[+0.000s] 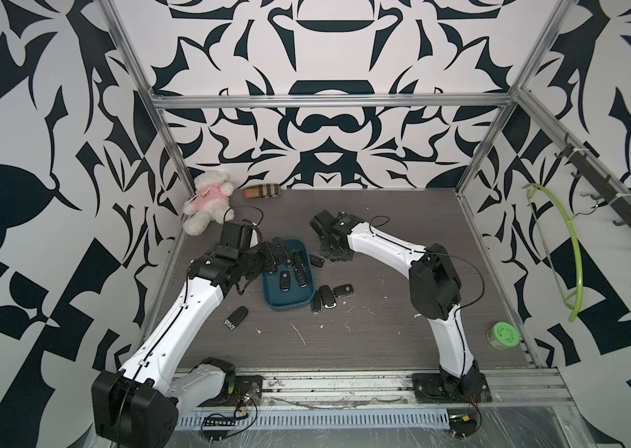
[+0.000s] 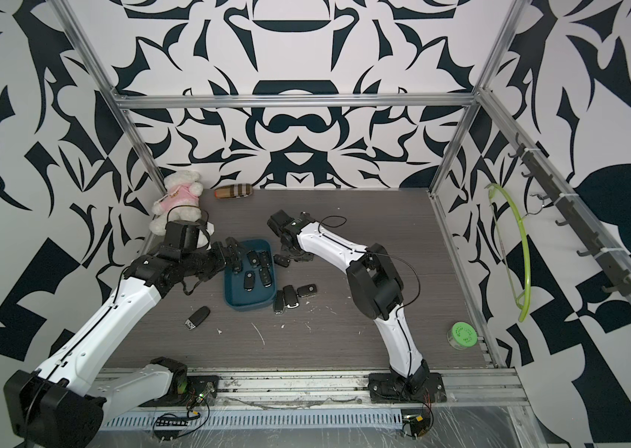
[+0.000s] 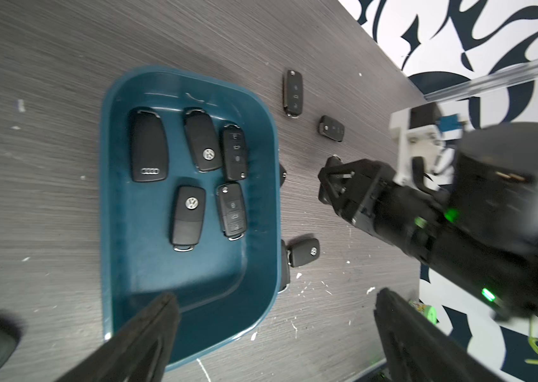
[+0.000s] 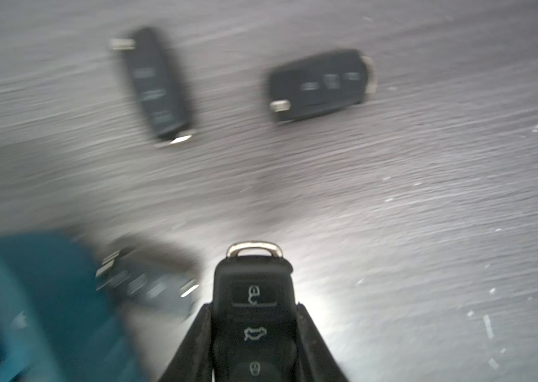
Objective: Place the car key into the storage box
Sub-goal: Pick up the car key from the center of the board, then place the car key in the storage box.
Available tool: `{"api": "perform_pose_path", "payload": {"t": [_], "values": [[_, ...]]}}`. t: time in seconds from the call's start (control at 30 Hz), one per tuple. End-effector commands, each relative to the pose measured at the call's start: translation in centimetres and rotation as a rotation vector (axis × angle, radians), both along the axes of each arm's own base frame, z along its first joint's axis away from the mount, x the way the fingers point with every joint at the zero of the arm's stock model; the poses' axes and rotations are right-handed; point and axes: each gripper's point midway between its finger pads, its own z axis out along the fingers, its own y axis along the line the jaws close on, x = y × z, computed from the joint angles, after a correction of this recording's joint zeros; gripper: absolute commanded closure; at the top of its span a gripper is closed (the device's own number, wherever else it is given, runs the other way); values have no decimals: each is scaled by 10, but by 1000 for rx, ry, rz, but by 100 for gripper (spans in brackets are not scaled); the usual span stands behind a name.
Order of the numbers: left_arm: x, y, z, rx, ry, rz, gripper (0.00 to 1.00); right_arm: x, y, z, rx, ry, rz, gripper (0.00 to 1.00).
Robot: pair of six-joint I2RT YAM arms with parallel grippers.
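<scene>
One bear (image 1: 207,201) and one plaid pouch (image 1: 262,191) lie beyond the left fingers (image 3: 148,330), by the back wall. One lone key (image 1: 236,317) lies left of them, well apart.

The left gripper (image 3: 275,296) hangs spread wide, holding nothing. One finger is over the empty end of the single box (image 3: 109,205), the other over bare table. Ahead of these fingers, five keys (image 3: 147,145) (image 3: 202,140) (image 3: 235,152) (image 3: 188,218) (image 3: 232,211) lie flat inside the box. Just outside its near right corner cluster three keys (image 1: 317,301) (image 1: 327,295) (image 1: 343,290).

By the box's right wall sits another key (image 1: 317,260), just left of the right fingers (image 4: 194,344). The right gripper (image 4: 254,311) is pinched on the car key (image 4: 253,284), outside the box, with the key's chrome loop past the fingertips. Ahead of them lie two keys (image 4: 158,86) (image 4: 320,86). One jar (image 1: 503,334) and one hanger (image 1: 581,279), both green, are well right.

The table (image 1: 383,329) is grey wood grain, flecked white. White walls (image 1: 34,116) with black leaf shapes and an aluminium frame (image 1: 325,101) enclose it.
</scene>
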Motion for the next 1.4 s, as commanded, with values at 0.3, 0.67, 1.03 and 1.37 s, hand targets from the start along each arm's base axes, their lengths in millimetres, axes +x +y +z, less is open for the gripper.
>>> {"api": "perform_pose_path", "payload": {"t": [0.3,0.67,1.03,1.37], "values": [[-43,74,10,223,-40,230,1,-43,120,44,149,-86,247,73],[-77,97,20,238,-75,296,1,-62,176,11,245,-23,350,73],[-88,102,24,234,-82,312,1,-69,197,-19,273,32,358,73],[-87,100,23,227,-80,305,1,-75,193,-27,246,54,348,73]]}}
